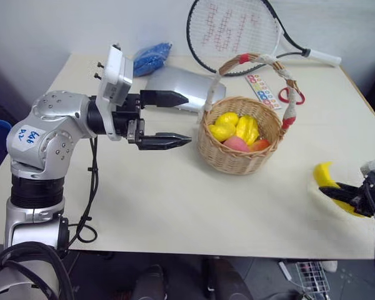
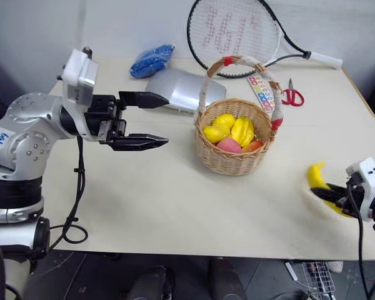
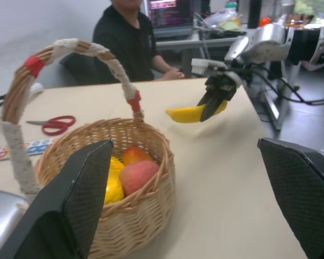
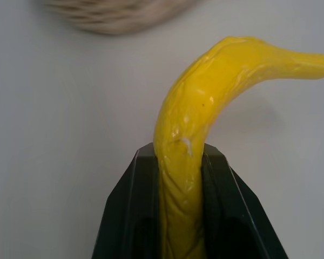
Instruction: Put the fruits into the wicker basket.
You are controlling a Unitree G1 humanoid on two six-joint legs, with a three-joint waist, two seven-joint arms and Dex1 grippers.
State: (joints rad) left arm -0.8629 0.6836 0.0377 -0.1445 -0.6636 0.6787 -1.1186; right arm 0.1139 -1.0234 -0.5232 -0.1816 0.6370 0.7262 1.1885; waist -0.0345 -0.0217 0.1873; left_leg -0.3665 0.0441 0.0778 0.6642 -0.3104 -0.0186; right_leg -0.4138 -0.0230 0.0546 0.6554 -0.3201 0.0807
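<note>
Right fingers (image 4: 175,178) clamp the banana (image 4: 205,97) (no readable labels).

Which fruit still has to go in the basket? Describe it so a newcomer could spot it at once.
Start at the wicker basket in the middle of the table; go toward the table's near right corner. There the right gripper has its jaws shut on a banana, long, curved, plain yellow, unlike the rounder fruits inside the basket.

The only writing is a blue handwritten scrawl on a small white sticker (image 1: 27,135) on the silver left arm's joint housing at the left; it cannot be read. The racket strings carry a faint red mark, also illegible.
</note>
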